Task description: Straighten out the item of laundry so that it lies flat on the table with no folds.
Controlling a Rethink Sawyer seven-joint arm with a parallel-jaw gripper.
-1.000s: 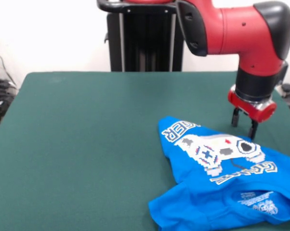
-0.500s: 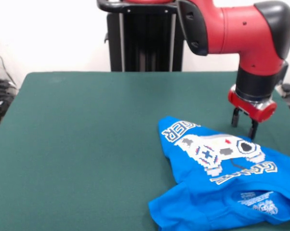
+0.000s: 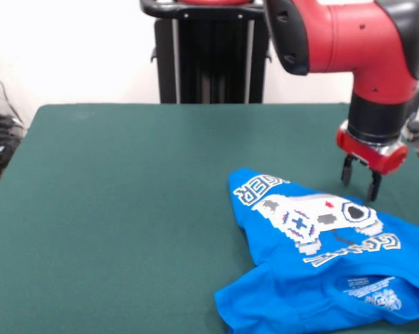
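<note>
T-shirt (image 3: 328, 261) crumpled at the near right corner of the counter (image 3: 126, 209); hand (image 3: 360, 182) above its far edge.

Bright blue T-shirt lies folded and bunched on the green counter, near the right edge and reaching the near edge, where it runs out of view. Its white pixel graphic and block lettering face upward, and a folded-over layer with a printed label lies along the near side. The hand hangs from the red arm (image 3: 356, 38) over the counter's right side, just beyond the shirt's far right edge. Both fingers point downward with a clear gap between them, released and holding nothing. Fingertips sit just above the cloth margin; whether they touch the fabric cannot be told from this view.
</note>
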